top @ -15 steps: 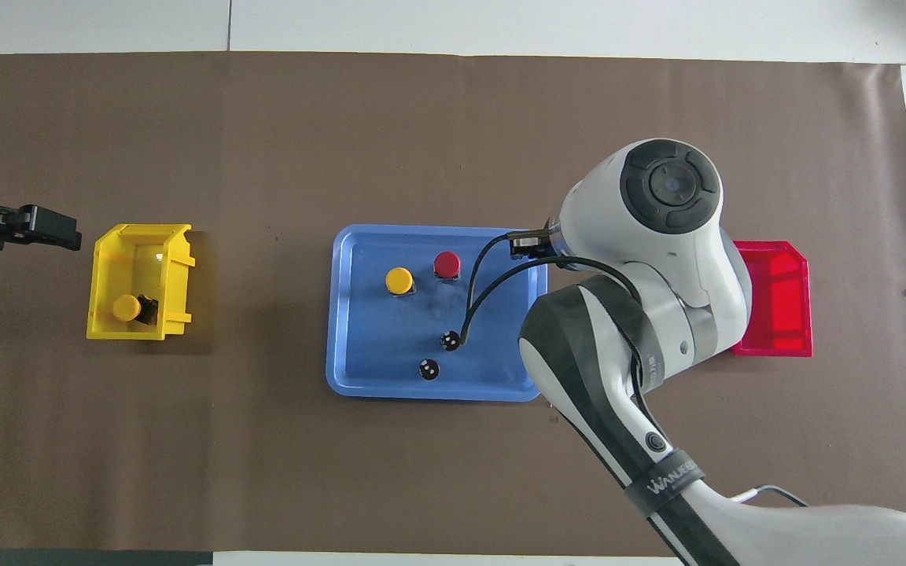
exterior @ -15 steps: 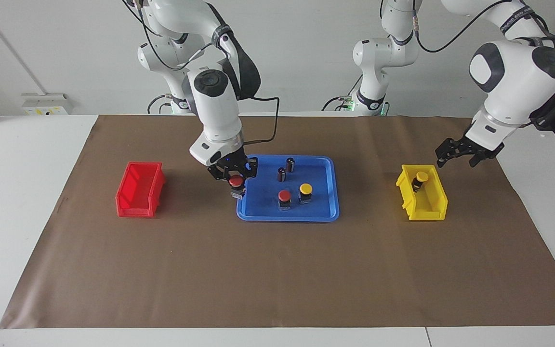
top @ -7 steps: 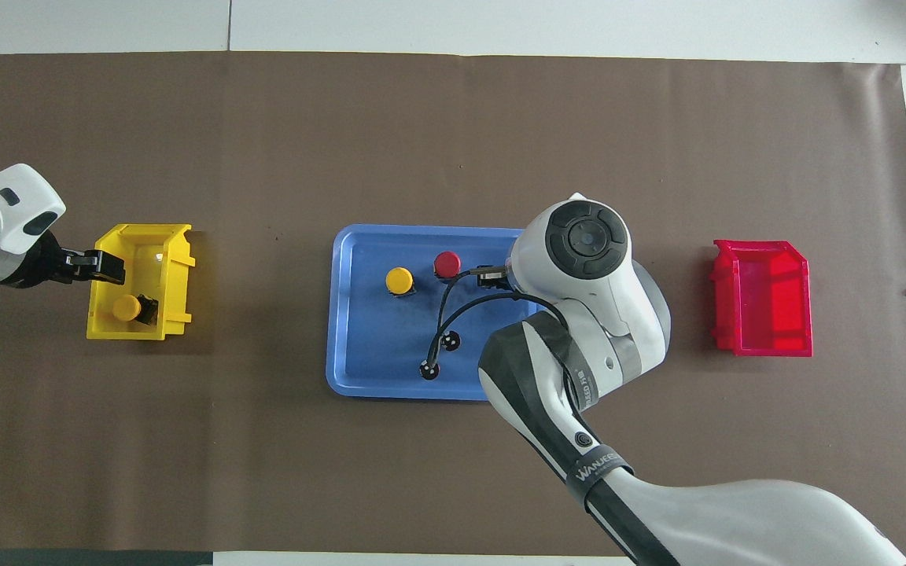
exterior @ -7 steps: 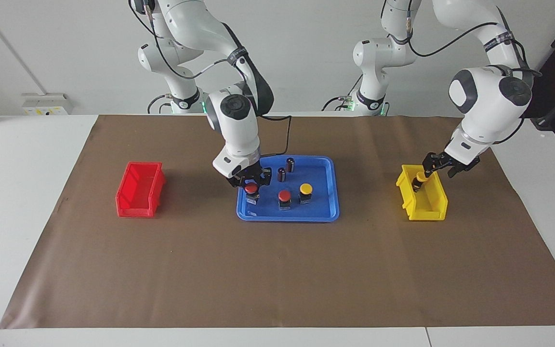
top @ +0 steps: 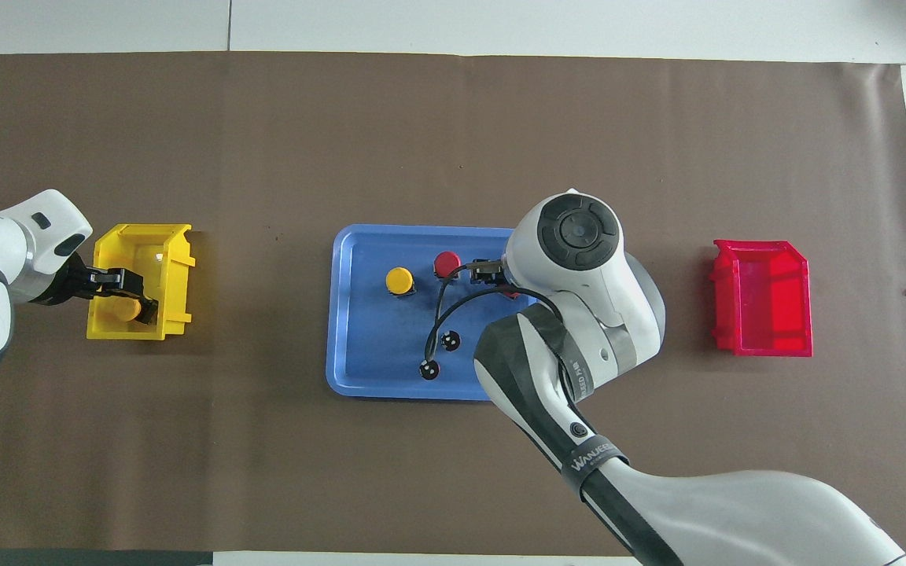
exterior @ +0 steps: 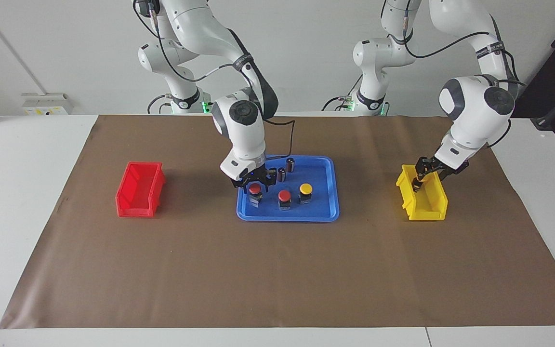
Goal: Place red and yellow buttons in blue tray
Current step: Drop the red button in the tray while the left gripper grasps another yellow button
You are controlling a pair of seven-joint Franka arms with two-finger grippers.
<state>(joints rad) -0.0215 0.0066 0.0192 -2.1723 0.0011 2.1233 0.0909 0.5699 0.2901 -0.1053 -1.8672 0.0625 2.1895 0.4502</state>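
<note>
My right jaws [exterior: 255, 179] have come down over the last second from above the rim of the wide shallow blue plastic tray [exterior: 328, 214] to its floor, and they are opening around the red-capped push-button with a black body [exterior: 255, 189], which now seems to rest on the tray at the right arm's end; I judge it ready for release, and I am letting go. My left jaws [exterior: 420, 176] have dropped in the same second into the small deep yellow plastic bin [exterior: 427, 207] and sit low around the yellow-capped push-button [top: 124, 309] there; whether they have closed on it I cannot tell. Beside my right jaws, in the tray, stand a second red-capped button [exterior: 284, 195] and a second yellow-capped button [exterior: 305, 189], with two dark cylinders [exterior: 285, 169] nearer to the robots. So three buttons are in the tray and one remains to be fetched. The small red plastic bin [exterior: 138, 190] lies on the brown-covered worktop [exterior: 277, 270], toward the right arm's end.
</note>
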